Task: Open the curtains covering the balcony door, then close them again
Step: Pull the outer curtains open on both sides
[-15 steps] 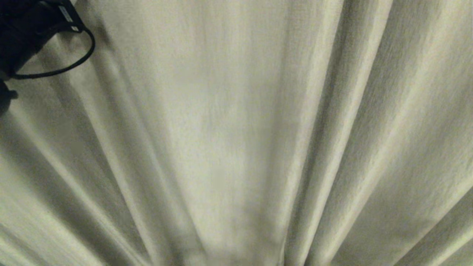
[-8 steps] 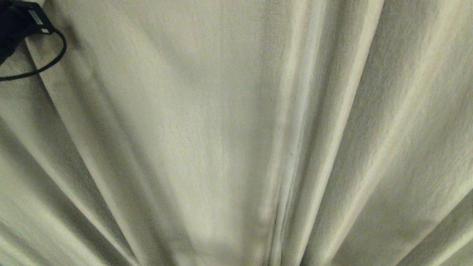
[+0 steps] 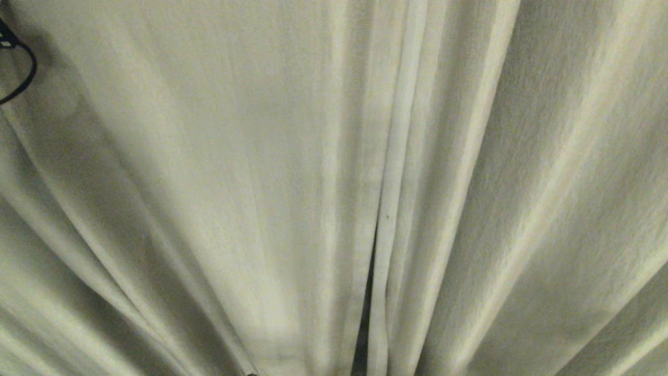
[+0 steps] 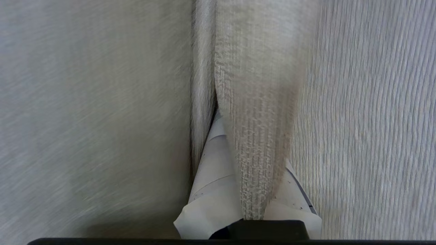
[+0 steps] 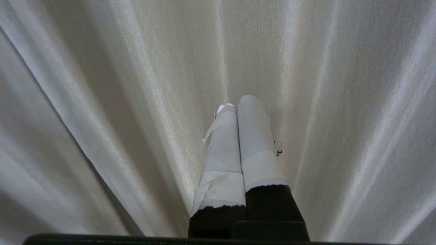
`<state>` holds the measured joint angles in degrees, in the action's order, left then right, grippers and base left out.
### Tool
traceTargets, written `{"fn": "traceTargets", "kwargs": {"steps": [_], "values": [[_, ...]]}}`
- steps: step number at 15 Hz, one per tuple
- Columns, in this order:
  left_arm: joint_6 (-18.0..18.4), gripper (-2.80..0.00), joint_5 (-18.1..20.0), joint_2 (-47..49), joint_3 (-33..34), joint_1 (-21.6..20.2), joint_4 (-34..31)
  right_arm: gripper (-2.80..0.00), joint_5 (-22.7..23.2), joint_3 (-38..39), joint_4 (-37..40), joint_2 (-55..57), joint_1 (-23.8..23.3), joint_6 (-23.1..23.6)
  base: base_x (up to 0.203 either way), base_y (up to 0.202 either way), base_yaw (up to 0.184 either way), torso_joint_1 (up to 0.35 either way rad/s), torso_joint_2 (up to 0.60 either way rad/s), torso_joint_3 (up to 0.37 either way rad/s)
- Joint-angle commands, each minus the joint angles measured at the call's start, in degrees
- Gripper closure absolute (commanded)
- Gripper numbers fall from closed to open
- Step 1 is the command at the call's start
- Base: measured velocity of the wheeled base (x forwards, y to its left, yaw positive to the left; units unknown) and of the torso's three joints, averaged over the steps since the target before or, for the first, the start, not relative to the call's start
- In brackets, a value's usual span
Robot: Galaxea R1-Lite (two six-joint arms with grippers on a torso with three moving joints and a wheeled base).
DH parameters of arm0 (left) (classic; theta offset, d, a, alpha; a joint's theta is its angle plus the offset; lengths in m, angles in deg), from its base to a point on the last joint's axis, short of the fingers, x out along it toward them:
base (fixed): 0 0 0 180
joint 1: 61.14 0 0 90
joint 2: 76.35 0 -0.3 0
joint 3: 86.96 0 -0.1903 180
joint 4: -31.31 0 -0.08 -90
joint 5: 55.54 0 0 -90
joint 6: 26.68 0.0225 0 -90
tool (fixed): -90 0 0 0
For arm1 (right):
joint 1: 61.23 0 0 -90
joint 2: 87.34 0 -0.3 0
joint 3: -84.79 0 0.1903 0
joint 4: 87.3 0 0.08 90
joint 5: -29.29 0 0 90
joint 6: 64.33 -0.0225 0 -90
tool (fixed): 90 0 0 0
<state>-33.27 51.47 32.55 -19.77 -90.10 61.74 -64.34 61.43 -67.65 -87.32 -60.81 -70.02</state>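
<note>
1. Filling the whole head view, the curtains [image 3: 261, 183] hang as cream-white woven fabric, their pleats running lengthwise from top to bottom and fanning outward toward the upper edge.
2. Right of centre, the two panels meet edge to edge; a narrow dark slit [image 3: 368, 292] shows between those edges in the lower part, while higher up they lie closed against each other.
3. No brand, label or readable writing shows on the fabric.
4. The left gripper [image 4: 250, 170] has its white-taped fingers [image 4: 211, 170] pinching a vertical fold of the curtains, the fold running up between them along its length.
5. A loop of black cable [image 3: 21, 73] shows at the head view's upper left edge, against the fabric.
6. The right gripper [image 5: 238, 109] points at the curtains with its taped fingers [image 5: 221, 149] pressed together, nothing between them; whether the tips touch the cloth cannot be told.
</note>
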Motion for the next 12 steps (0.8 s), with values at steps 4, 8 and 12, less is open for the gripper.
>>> {"fn": "traceTargets", "kwargs": {"steps": [4, 8, 12], "values": [[-2.2, 0.0, 0.7, 5.0, -1.3, -5.4, 2.6, 0.0, -0.1, 0.0, -0.1, 0.0, 0.0, 0.0, 0.0, 0.0, 0.0, 0.0, 0.0, 0.0], [-3.3, 0.0, 2.5, 8.3, -3.7, -9.1, 2.8, 0.0, -0.1, 0.0, -0.1, 0.0, 0.0, 0.0, 0.0, 0.0, 0.0, 0.0, 0.0, 0.0], [-4.4, 0.0, 2.9, 9.8, -4.1, -10.2, 3.8, 0.0, -0.1, 0.0, -0.1, 0.0, 0.0, 0.0, 0.0, 0.0, 0.0, 0.0, 0.0, 0.0]]}}
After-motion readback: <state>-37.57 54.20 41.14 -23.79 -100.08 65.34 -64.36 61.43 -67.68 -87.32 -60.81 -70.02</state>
